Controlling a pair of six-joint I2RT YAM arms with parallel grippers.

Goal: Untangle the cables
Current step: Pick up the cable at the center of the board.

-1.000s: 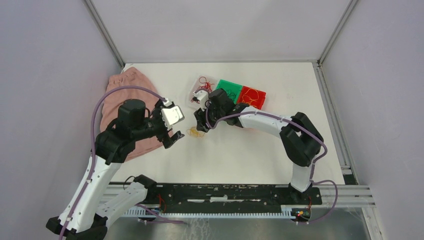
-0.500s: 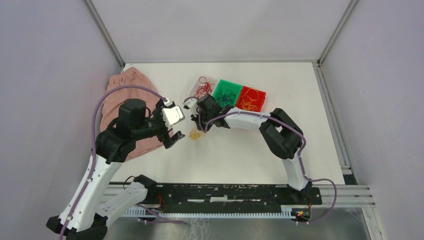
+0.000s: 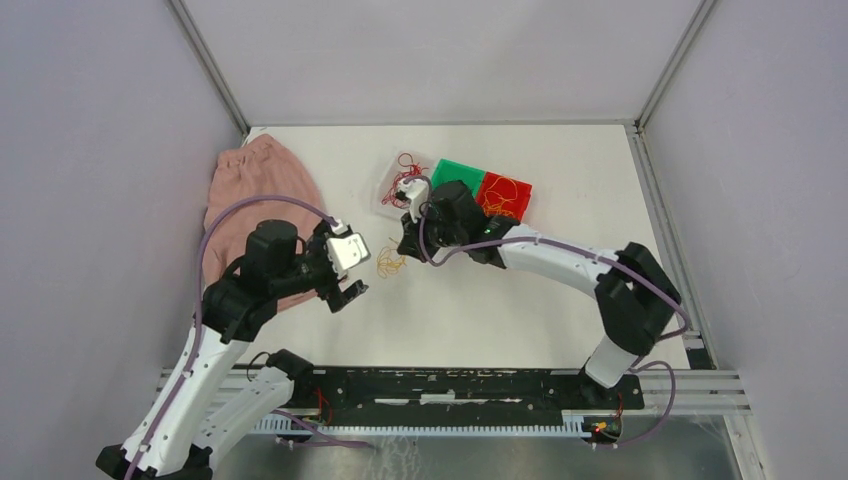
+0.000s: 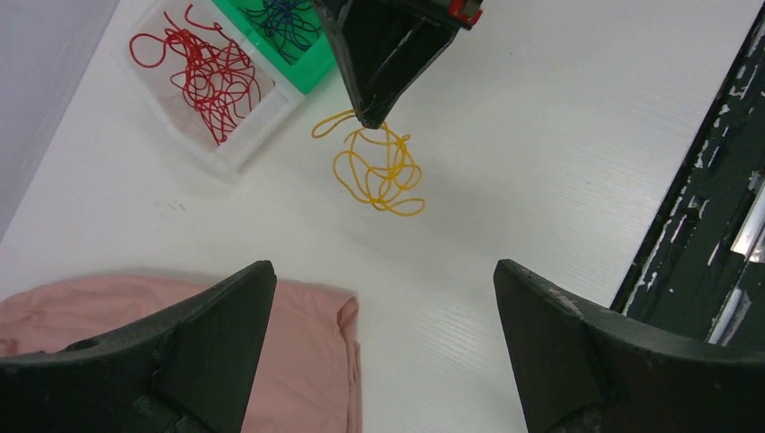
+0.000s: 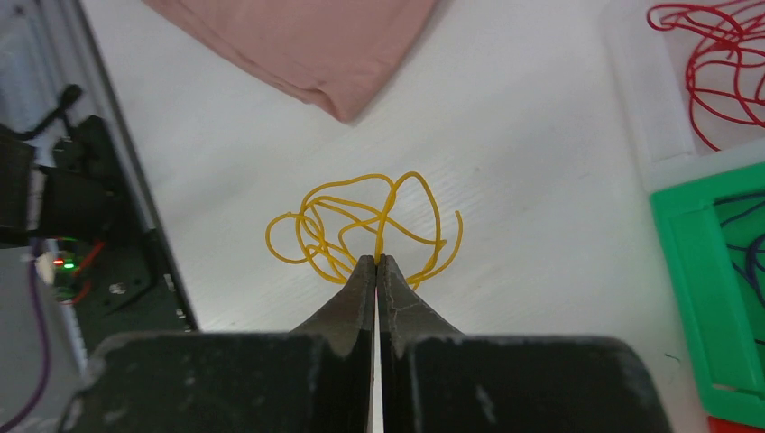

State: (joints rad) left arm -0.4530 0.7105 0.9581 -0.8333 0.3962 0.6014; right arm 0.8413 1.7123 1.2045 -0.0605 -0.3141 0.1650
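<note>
Yellow cable tangle point(image 5: 356, 230) looks hair-thin, light, springy; right tool point(image 5: 376, 263) clenched on one loop, left tool point(image 4: 383, 280) gaping.

Robotics lab test cell, not a home or shop. A bare white table point(image 3: 480, 320) is boxed in by plain grey walls point(image 3: 90, 200) and aluminium frame posts point(image 3: 207, 65) at the far corners. The left arm point(image 3: 190, 360) and right arm point(image 3: 560, 262) are bolted to a black slotted rail point(image 3: 450, 385) along the near edge, with exposed wiring and a lit LED board point(image 3: 603, 428) at near right. Staged props only: clear tray point(image 4: 257, 135), green tray point(image 3: 445, 168) and red tray point(image 3: 526, 195) at far centre hold colour-sorted cables point(image 4: 212, 77); a pink cloth point(image 3: 250, 180) lies far left.
</note>
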